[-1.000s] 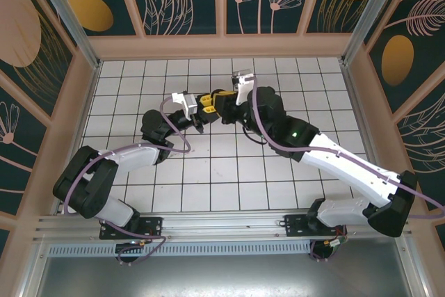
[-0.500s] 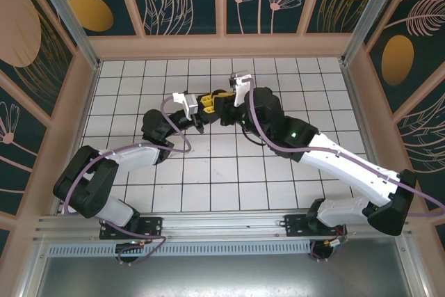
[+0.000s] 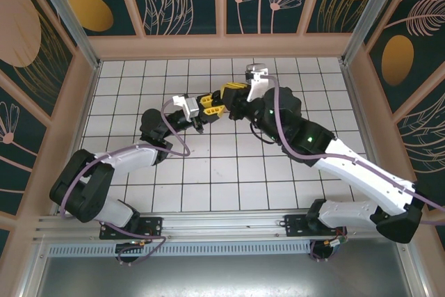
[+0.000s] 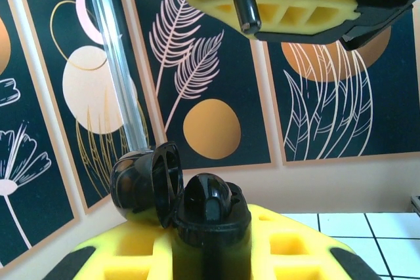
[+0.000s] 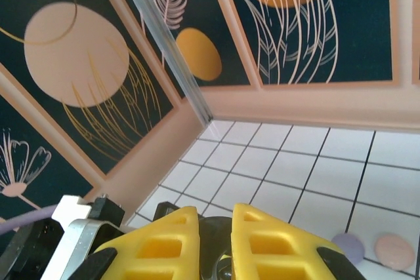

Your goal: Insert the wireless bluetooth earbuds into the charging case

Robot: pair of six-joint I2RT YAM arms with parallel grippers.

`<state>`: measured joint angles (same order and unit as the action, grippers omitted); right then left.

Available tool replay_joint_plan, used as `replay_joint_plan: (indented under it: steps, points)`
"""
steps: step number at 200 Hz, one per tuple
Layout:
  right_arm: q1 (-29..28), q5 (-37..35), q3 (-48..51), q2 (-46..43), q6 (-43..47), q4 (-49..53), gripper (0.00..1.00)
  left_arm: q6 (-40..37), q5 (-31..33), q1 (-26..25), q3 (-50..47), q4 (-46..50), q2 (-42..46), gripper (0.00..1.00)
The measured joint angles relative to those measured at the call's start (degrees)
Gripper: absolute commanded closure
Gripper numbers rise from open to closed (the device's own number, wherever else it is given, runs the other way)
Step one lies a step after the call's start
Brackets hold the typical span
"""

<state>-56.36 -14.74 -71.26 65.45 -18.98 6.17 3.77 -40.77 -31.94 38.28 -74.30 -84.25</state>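
Two grippers tip to tip, black earbud above the open case

Both arms were raised off the tiled table (image 5: 328,181). The left gripper (image 3: 212,104) was clamped on the black charging case (image 4: 210,211), with a yellow finger pressed against either side and the case upright between them. The lid (image 4: 147,188) was flipped open and hung off one side of the case, joined at the rim. The inside of the case was dark, and I could not tell whether anything sat in it.

The right gripper (image 3: 228,95) faced the left one, tips close. Its fingers were drawn nearly together, with only a thin slot between them. A black earbud (image 4: 241,4) was pinched at their tips, its rounded head against the yellow pad and its stem slanting down. From the left wrist, the earbud was above the case mouth and apart from it, not touching.

Beyond the right gripper's fingertips and off to one side, a lilac disc (image 5: 348,248) and a pink disc (image 5: 395,248) lay side by side on the tiles. They were near each other and well apart from both grippers.
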Motion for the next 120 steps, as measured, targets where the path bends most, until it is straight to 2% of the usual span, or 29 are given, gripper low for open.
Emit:
replay_joint_plan:
  steps: [120]
  points:
    - [0.13, -0.68, 3.61, 0.85, 0.42, -3.13, 0.86, -0.76, -0.76, 0.0, 0.22, 1.11, 0.76, 1.0]
